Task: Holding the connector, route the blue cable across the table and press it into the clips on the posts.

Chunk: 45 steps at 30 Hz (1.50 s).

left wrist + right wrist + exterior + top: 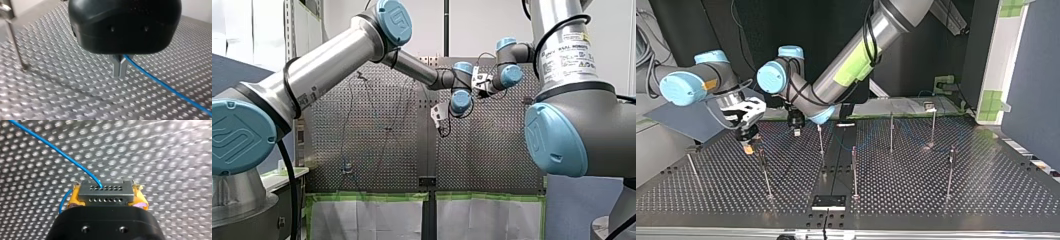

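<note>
One connector point(105, 194): grey block with two rows of holes, clamped crosswise between the yellow pads point(140, 198) of the right gripper point(106, 195). It is gripped by its sides, so the holed face and the cable's exit are left free.
Blue cable point(57, 150): seen leaving one hole of the upper row and running off over the perforated table point(162, 157), clear of the pads. A short blue loop shows beside one pad.
Left gripper point(119, 67): metal fingers drawn to a narrow slit, tips just above the table. The cable appears to be nipped near their root and trails away to one side. This is judged a guiding hold, so that the run between the two grippers can be kept taut and steered.
Nearest post point(767, 175): thin and upright, its top just beside the right gripper in the top view. Judged the reason the connector is carried low here: the cable must be brought to clip height.
Farther posts point(891, 132): spread toward the top view's right, one close beside the left gripper, the rest well apart from both grippers. The clips are too small to read, so whether any holds cable cannot be told.
</note>
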Each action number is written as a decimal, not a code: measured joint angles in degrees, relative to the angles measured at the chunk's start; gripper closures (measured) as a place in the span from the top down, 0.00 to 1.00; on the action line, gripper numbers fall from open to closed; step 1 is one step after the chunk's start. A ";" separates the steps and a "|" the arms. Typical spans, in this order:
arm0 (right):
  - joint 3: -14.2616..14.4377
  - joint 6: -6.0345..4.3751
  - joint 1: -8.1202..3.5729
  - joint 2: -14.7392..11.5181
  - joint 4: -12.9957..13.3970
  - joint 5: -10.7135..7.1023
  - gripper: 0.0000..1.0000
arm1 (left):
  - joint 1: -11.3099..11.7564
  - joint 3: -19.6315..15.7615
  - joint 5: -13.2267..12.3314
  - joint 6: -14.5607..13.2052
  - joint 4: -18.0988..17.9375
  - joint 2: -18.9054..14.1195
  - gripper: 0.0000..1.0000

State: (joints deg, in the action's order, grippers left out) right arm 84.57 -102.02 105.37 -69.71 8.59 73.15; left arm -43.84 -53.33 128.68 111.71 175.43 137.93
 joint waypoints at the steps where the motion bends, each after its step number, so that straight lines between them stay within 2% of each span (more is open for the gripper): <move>1: -0.09 -0.11 -0.03 -0.42 -0.16 -0.09 0.00 | -0.06 0.00 0.04 -0.15 0.05 -0.47 0.00; 11: -1.14 -0.36 -0.35 -4.68 -2.38 -0.28 0.00 | -0.33 0.00 0.12 -1.69 0.71 -5.52 0.00; 19: -2.02 -0.39 -1.03 -6.65 -4.03 -0.40 0.00 | -0.72 0.08 -0.25 -3.04 0.36 -7.16 0.00; 25: -2.07 -0.40 -1.33 -6.95 -4.17 -0.61 0.00 | -0.72 0.18 -1.88 -3.86 -0.92 -7.21 0.00; 38: -2.48 -1.11 -1.98 -6.73 -3.86 -2.33 0.00 | 1.37 0.28 -7.07 -4.35 -6.14 -7.21 0.00; 45: -2.81 -1.26 -2.60 -6.11 -3.73 -2.61 0.00 | 2.46 0.26 -8.53 -4.42 -7.11 -7.15 0.00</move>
State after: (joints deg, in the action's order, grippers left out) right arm 81.76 -103.28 102.78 -75.82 4.85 70.54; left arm -41.38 -53.07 120.15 107.30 168.32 130.78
